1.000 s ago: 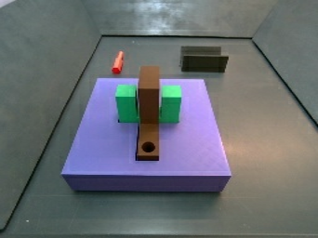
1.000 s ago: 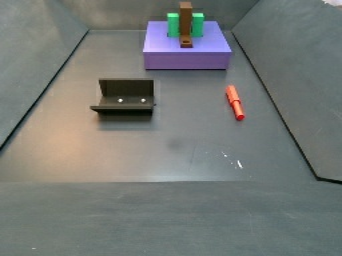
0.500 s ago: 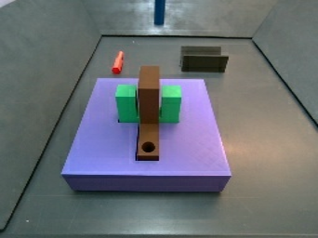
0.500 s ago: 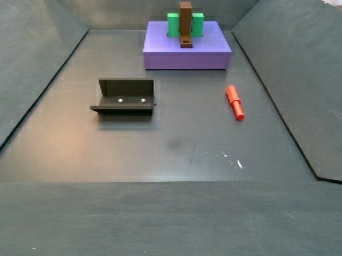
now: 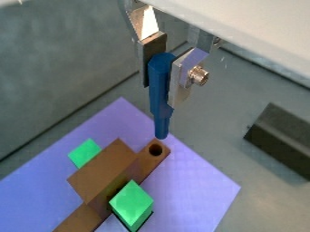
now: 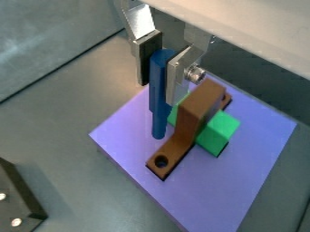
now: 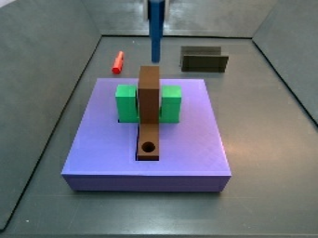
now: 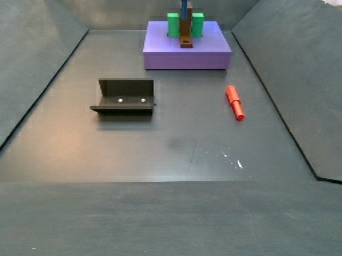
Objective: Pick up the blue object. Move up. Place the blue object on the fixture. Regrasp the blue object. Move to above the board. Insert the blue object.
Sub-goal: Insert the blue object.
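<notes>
Blue cylindrical peg (image 5: 159,92), thin and smooth like a short pen, hangs upright above the large flat lavender-purple board (image 6: 260,161), pinched near its top by the gripper (image 5: 162,62). The jaws are drawn in narrow, their flat silver plates with dark pads pressed on either side of the peg; both wrist views show this plainly. In a wrist view the peg's lower tip sits just above the round hole (image 5: 157,149) at one end of the long brown bar (image 5: 112,174), not yet in it.

In a side view the peg (image 7: 155,30) shows as one vertical blue stroke over the far part of the board (image 7: 187,149), and the bar (image 7: 149,112) runs down the slab's middle with a hole (image 7: 149,147) near each end. A matte green block (image 7: 128,104) straddles the bar, showing as two green squares, one each side.

Off the board, on the grey worktop (image 8: 174,150), lie one red peg (image 8: 235,102) and one dark olive-black U-shaped fixture (image 8: 124,97) with raised sides and two small pale dots on its face. They are well apart. I can read no writing or labels anywhere.
</notes>
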